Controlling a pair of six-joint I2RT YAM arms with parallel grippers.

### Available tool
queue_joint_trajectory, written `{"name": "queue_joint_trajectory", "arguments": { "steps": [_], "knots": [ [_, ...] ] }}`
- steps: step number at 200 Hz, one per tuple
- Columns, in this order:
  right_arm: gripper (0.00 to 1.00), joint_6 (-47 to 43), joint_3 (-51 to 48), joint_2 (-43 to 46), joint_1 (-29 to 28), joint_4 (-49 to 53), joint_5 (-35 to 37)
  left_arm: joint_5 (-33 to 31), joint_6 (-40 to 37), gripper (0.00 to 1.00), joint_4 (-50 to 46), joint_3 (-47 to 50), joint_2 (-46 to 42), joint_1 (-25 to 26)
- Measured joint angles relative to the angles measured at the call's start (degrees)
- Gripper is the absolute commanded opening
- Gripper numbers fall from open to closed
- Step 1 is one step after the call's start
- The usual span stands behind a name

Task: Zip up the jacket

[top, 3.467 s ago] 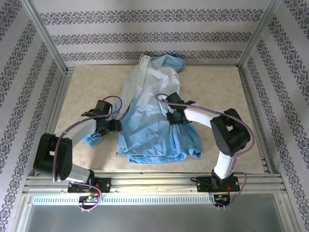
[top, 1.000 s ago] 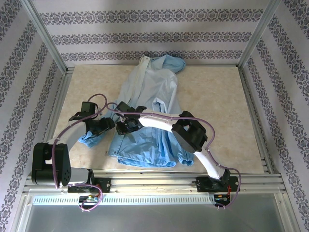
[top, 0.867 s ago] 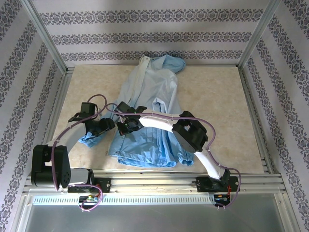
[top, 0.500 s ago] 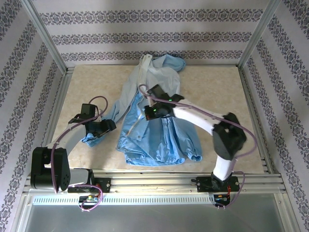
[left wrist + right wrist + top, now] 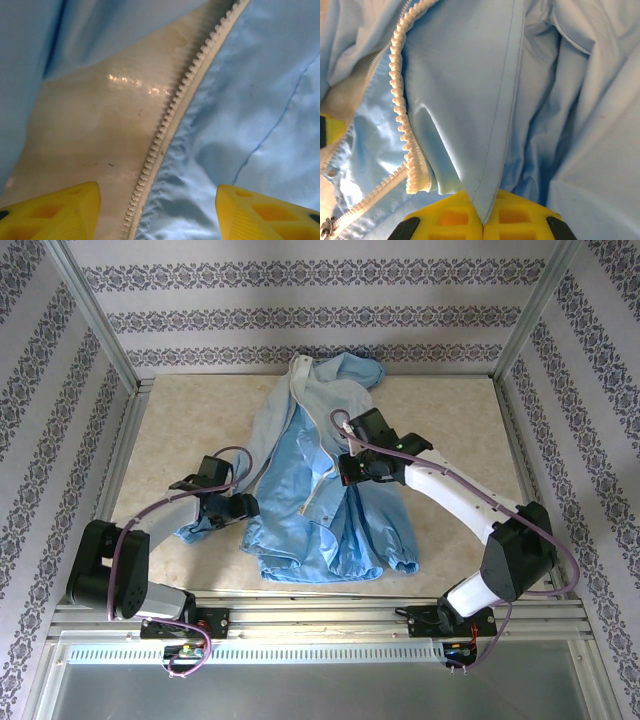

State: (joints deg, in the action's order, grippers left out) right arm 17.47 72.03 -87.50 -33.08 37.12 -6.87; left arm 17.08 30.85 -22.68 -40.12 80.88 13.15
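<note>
Right gripper [image 5: 482, 222] clenched on a fold of the jacket [image 5: 470, 100]; left gripper [image 5: 157, 200] spread, zipper strip [image 5: 172, 117] between its jaws (not gripped). Advisable: align both zipper edges before closing.

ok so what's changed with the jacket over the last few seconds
The right gripper reached across to the jacket edge near the left gripper, pinched it and pulled it back right, opening the front so darker lining shows; it is shut on that fabric now. The left gripper, open, shifted slightly right over the zipper strip. The hood and the sleeve beneath the left arm stayed put.
</note>
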Motion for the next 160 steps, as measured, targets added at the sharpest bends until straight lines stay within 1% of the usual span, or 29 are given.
{"name": "queue_joint_trajectory", "arguments": {
  "steps": [32, 52, 53, 59, 65, 72, 78, 82, 91, 104, 115, 125, 143, 160],
  "knots": [
    [0.00, -2.97, 1.44, 1.27, 0.68, 4.59, 1.64, -7.02, 1.40, 0.67, -0.02, -1.31, 2.01, 5.09],
    [0.00, -4.31, 3.26, 1.20, 0.70, 5.99, 1.25, -11.63, 2.25, 0.66, -0.04, -1.70, 4.50, 8.37],
    [0.01, -4.33, 3.28, 1.20, 0.70, 6.03, 1.20, -11.76, 2.27, 0.66, -0.07, -1.77, 4.59, 8.46],
    [0.08, -4.50, 3.54, 1.14, 0.66, 6.01, 0.63, -12.72, 2.56, 0.63, -0.44, -2.25, 4.98, 9.03],
    [0.15, -4.61, 3.80, 0.87, 0.46, 5.97, -0.24, -13.60, 2.78, 0.56, -0.85, -2.71, 5.49, 9.53],
    [0.25, -4.79, 4.00, 0.31, 0.13, 5.79, -1.62, -14.73, 3.08, 0.44, -1.46, -3.10, 6.14, 9.84],
    [0.35, -5.31, 4.00, -0.17, -0.24, 5.51, -2.71, -15.85, 3.08, 0.34, -2.23, -3.43, 6.58, 9.90],
    [0.40, -5.66, 4.00, -0.74, -0.61, 5.31, -3.74, -16.65, 3.19, 0.26, -2.62, -3.56, 6.75, 9.88],
    [0.50, -5.92, 4.00, -2.23, -1.64, 4.87, -6.16, -18.01, 3.23, 0.14, -3.63, -3.67, 6.80, 9.88],
    [0.58, -6.56, 4.00, -4.37, -2.91, 4.33, -8.70, -19.17, 3.08, 0.10, -4.13, -3.63, 6.40, 9.66],
    [0.63, -6.23, 3.93, -5.90, -3.69, 4.15, -9.79, -18.93, 3.04, 0.06, -3.91, -3.63, 6.01, 9.62],
    [0.66, -5.97, 3.56, -6.58, -3.98, 3.78, -9.92, -18.58, 2.78, 0.00, -3.96, -3.61, 5.49, 9.35],
    [0.68, -4.61, 2.78, -6.93, -3.78, 3.56, -8.28, -18.34, 2.12, 0.00, -4.44, -3.61, 3.23, 8.44],
    [0.70, -2.99, 2.58, -8.24, -3.85, 3.45, -5.22, -18.38, 1.25, 0.00, -5.70, -3.74, -0.52, 7.28]
  ]
}}
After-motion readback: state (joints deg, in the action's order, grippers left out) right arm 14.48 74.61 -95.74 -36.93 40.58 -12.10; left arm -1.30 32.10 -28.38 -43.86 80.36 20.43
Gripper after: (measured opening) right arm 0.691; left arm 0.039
